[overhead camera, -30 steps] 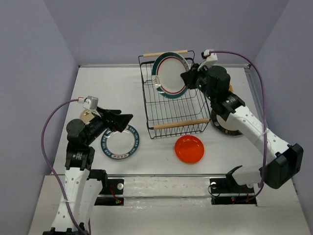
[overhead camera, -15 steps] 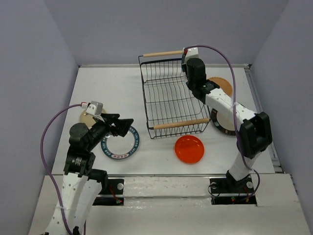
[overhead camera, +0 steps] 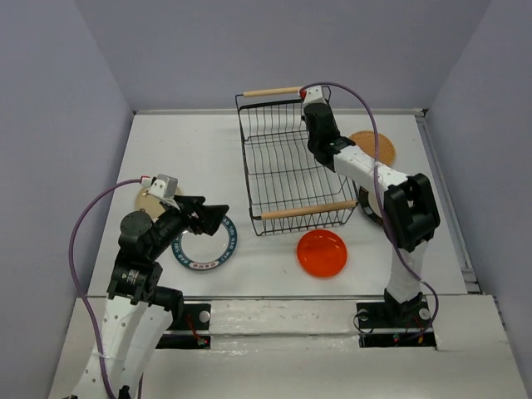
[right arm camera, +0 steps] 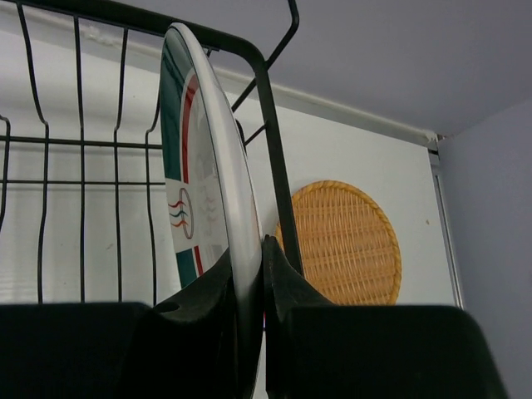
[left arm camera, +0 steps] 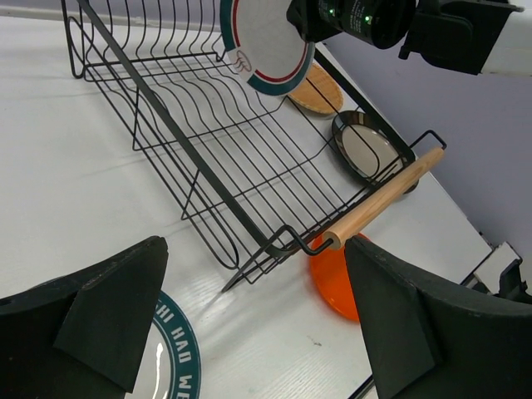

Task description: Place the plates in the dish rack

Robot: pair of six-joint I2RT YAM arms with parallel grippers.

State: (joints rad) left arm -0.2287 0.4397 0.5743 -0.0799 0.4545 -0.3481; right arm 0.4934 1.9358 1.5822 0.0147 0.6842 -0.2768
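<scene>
The black wire dish rack (overhead camera: 287,170) stands mid-table. My right gripper (right arm camera: 262,249) is shut on a white plate with a green rim (right arm camera: 208,183). It holds the plate upright and edge-on, inside the rack's far right corner. In the left wrist view this plate (left arm camera: 266,41) hangs over the rack wires. My left gripper (overhead camera: 218,216) is open and empty. It hovers over the second green-rimmed plate (overhead camera: 204,245), which lies flat on the table. The orange-red plate (overhead camera: 322,253) lies in front of the rack. The tan woven plate (overhead camera: 374,146) and the black-rimmed plate (overhead camera: 372,209) lie to its right.
A beige plate (overhead camera: 148,199) lies partly hidden behind my left arm. The rack's near wooden handle (overhead camera: 309,209) sits between the orange-red plate and the basket. Purple walls close in the table at the back and on both sides.
My right arm swung the green-rimmed plate from face-on above the rack to edge-on, down at the rack's far right corner. My left gripper shifted slightly.
</scene>
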